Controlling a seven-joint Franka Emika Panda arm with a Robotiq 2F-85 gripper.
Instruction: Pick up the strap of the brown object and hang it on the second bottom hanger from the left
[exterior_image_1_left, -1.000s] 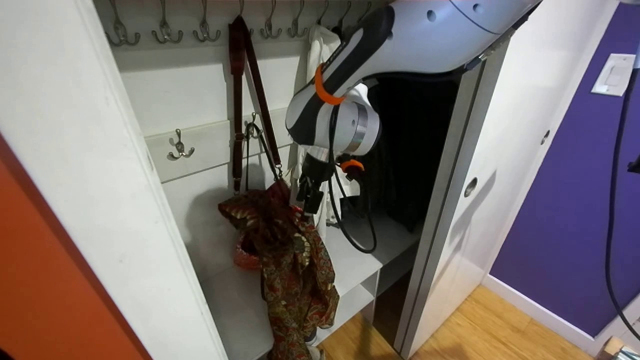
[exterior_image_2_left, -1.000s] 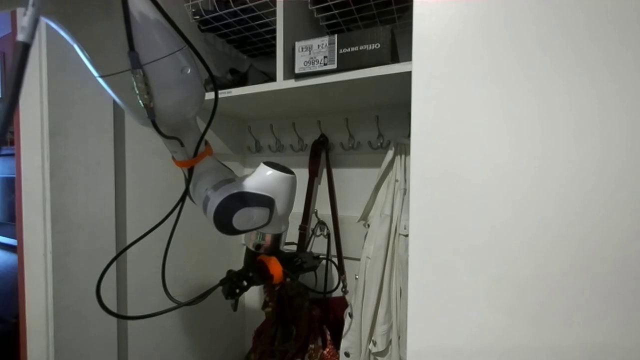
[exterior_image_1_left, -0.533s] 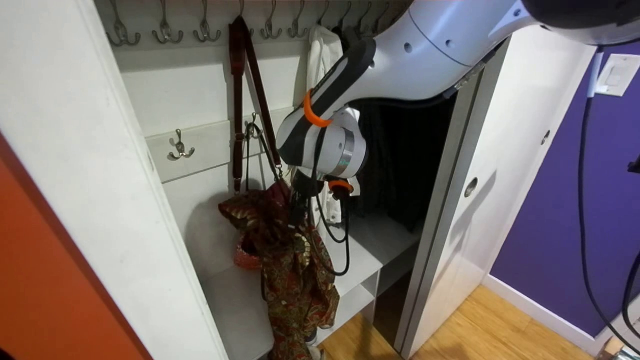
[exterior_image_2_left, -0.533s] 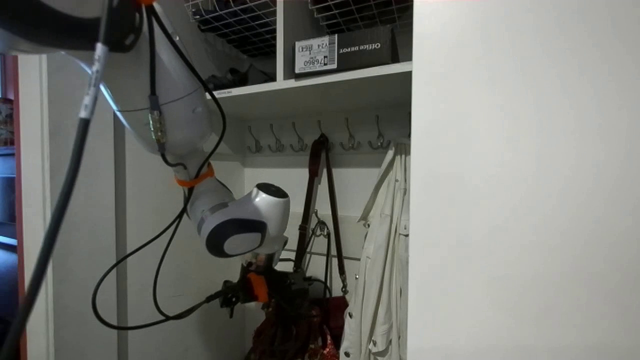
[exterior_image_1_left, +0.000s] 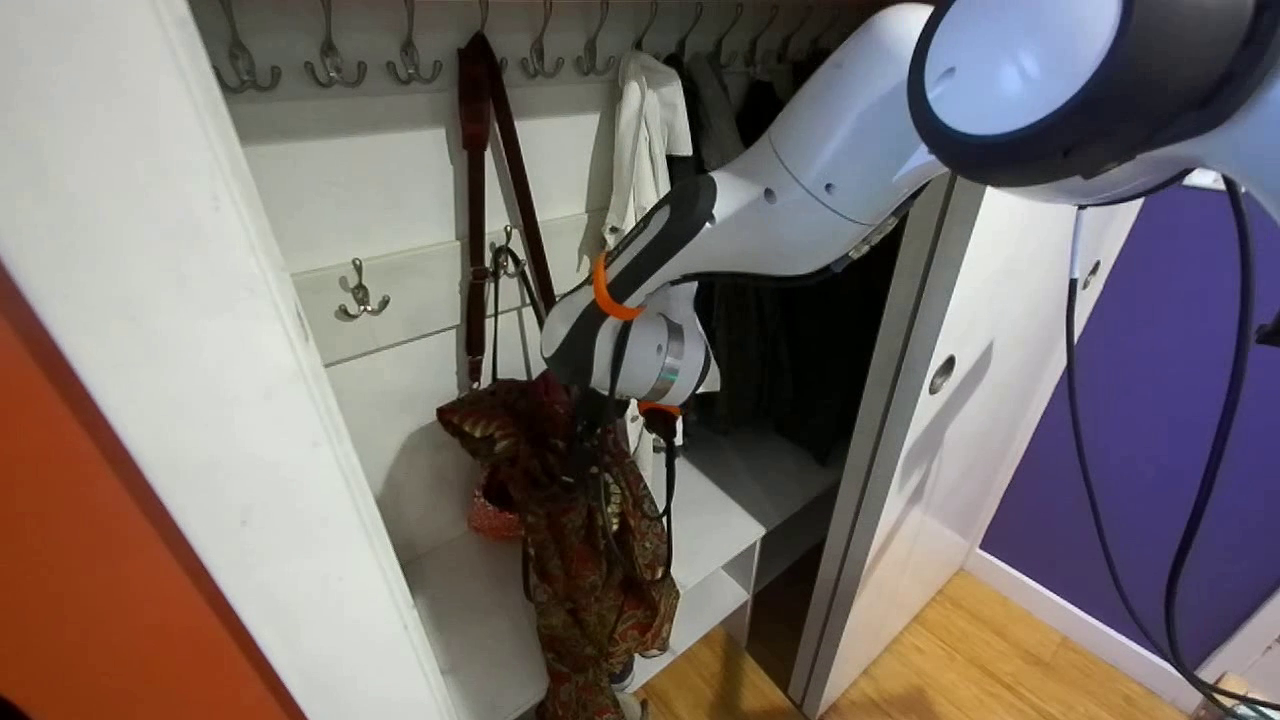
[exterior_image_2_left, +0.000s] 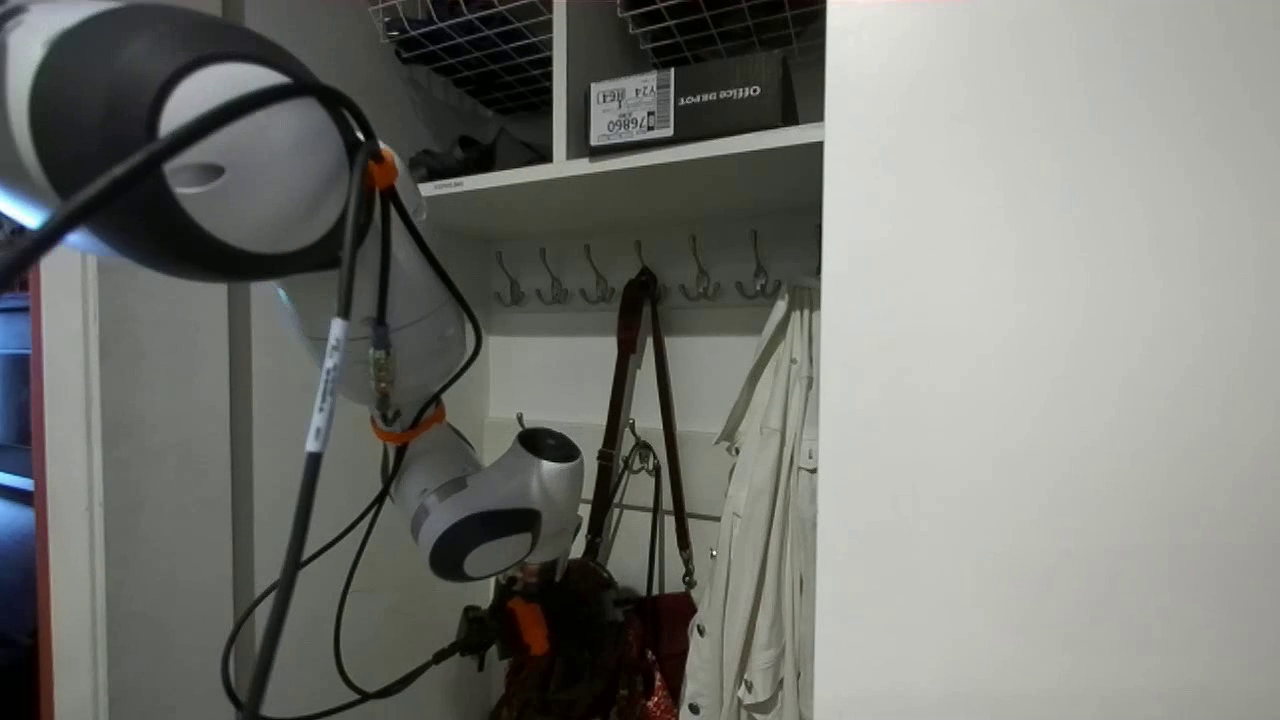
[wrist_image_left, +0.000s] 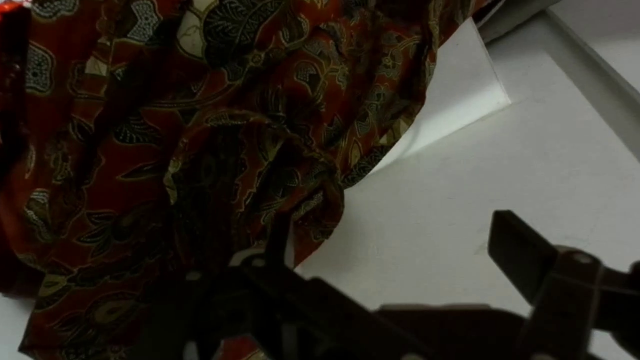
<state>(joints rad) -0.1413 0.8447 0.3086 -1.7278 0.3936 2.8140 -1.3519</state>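
Strap (exterior_image_1_left: 495, 325) of the brown bag (exterior_image_1_left: 570, 550) seems looped over the second lower hook (exterior_image_1_left: 507, 238); the end effector (wrist_image_left: 392, 225) stands spread by the bag's edge; closing or sweeping sideways could snag loose cloth, the pull then unhooking the strap.

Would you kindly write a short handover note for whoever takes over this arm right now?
Gripper: open, gripping nothing; in the wrist view one finger overlaps the brown patterned bag, contact unclear.
Things: a thin dark loop strap appears looped over the second bottom hook from the left; a long reddish-brown strap hangs from an upper hook; the bag is below both hooks.
Done: the hanging looks finished if that loop is the bag's strap; I can't tell what it joins.
Left: probably check the loop and back away; otherwise, both grasp and hang are to do.
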